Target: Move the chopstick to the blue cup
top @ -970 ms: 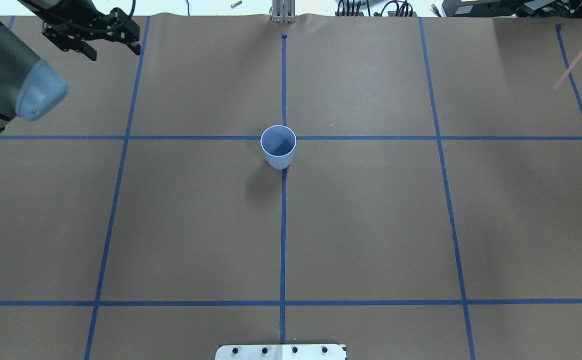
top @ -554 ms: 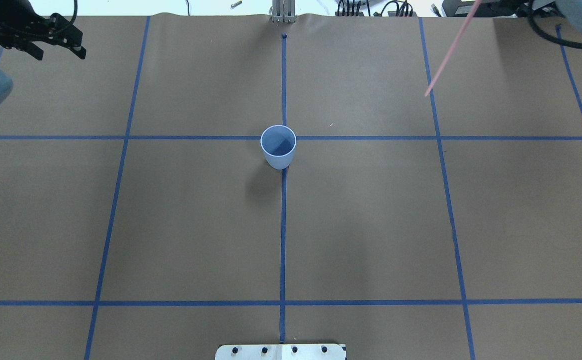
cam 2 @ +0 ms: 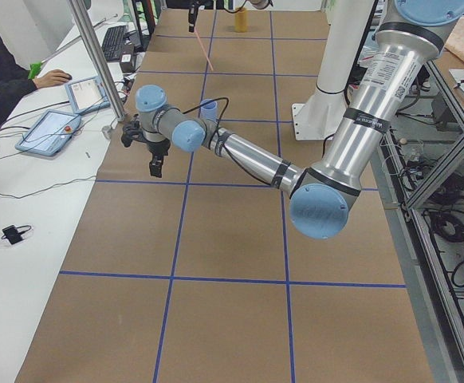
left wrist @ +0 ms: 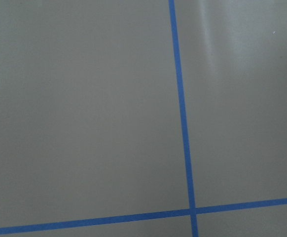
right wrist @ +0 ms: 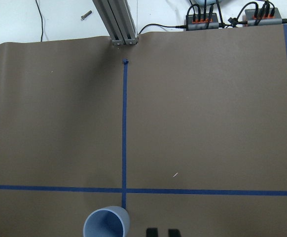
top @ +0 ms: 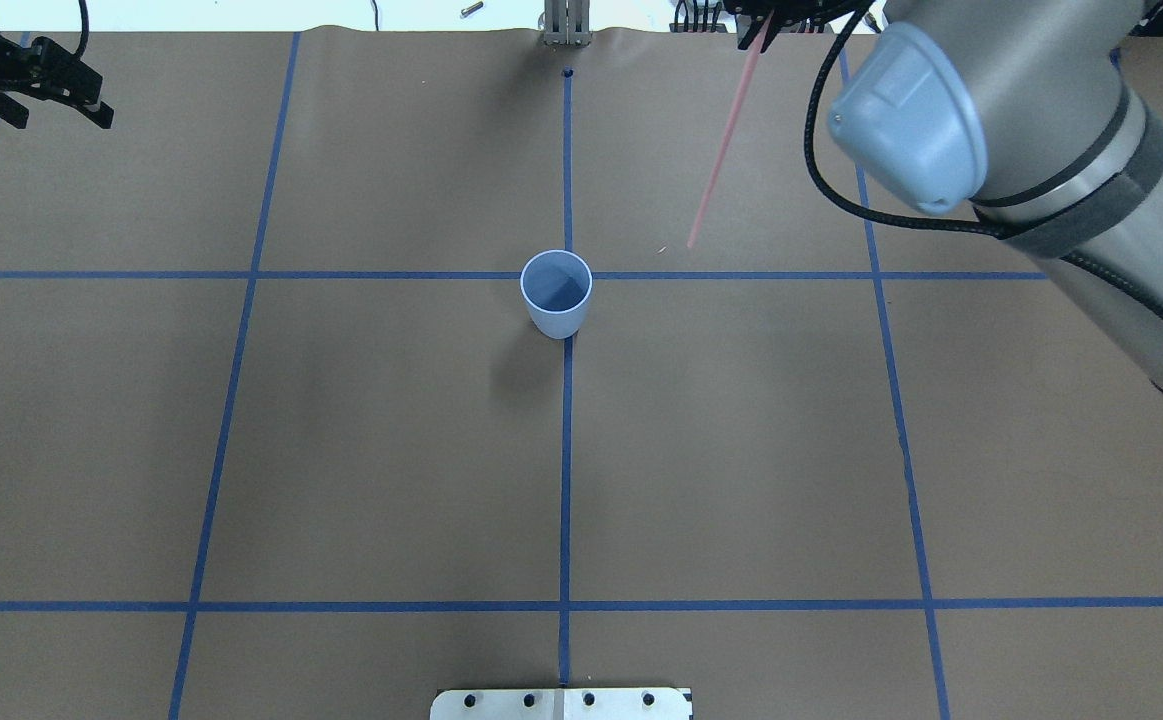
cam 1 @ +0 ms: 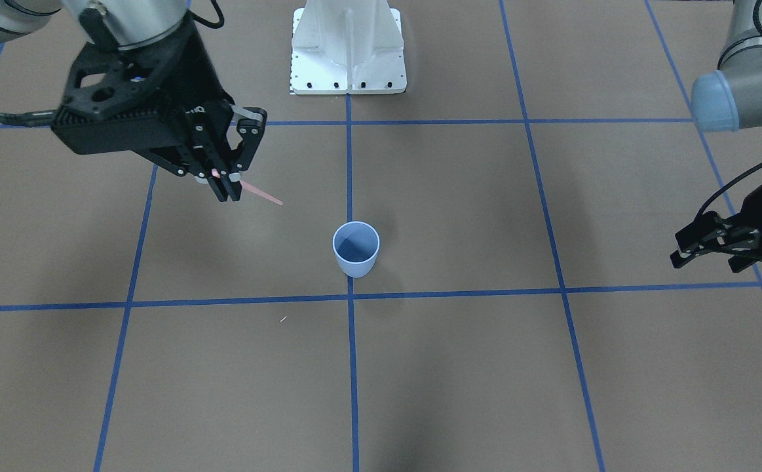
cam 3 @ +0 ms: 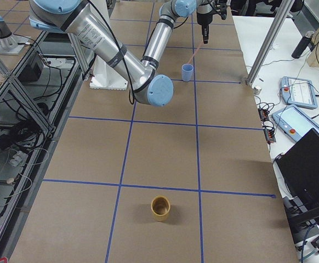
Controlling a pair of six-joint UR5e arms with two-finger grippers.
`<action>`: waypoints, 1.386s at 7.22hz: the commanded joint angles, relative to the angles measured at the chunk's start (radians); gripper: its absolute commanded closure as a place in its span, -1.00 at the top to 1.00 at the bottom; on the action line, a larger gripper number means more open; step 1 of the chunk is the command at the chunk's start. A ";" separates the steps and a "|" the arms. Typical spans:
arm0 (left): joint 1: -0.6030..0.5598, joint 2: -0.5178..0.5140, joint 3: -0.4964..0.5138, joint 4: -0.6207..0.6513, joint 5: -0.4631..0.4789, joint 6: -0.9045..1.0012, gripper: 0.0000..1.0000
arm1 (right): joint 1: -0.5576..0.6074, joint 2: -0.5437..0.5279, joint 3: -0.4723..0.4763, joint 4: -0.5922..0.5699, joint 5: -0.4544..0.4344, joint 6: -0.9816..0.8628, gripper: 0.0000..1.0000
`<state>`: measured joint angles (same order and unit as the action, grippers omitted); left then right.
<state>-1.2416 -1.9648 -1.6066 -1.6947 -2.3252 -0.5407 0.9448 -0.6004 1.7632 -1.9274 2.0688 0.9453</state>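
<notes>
At the overhead frame's centre the blue cup (top: 556, 292) stands empty on the worktop (top: 341, 450). Beyond, upper right, the chopstick (top: 723, 150), pinched in my right end effector (cam 1: 226, 190), has swung closer; alignment over the rim remains to be done. Upper left, the left end effector (top: 53, 100) has retreated, spread empty.

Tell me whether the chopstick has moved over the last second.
Yes. In the overhead view the chopstick has crossed the right-hand tape line leftward, its tip now nearer the blue cup.

Pink-red chopstick (top: 726, 140), pale blue cup (top: 556, 312) w/ darker blue inside, brown table (top: 391, 450) w/ blue tape grid (top: 566, 480).
</notes>
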 commanded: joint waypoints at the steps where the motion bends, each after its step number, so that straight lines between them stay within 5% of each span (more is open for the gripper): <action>1: -0.002 0.007 0.011 -0.002 0.001 0.005 0.96 | -0.105 0.044 -0.092 0.086 -0.097 0.024 -1.00; 5: -0.016 0.007 0.050 -0.002 0.000 0.056 0.96 | -0.159 0.066 -0.232 0.243 -0.171 0.056 -1.00; 10: -0.016 0.009 0.053 -0.002 0.000 0.059 0.96 | -0.219 0.060 -0.251 0.254 -0.173 0.055 -1.00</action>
<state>-1.2578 -1.9569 -1.5550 -1.6966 -2.3255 -0.4828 0.7458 -0.5370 1.5145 -1.6741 1.8961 0.9998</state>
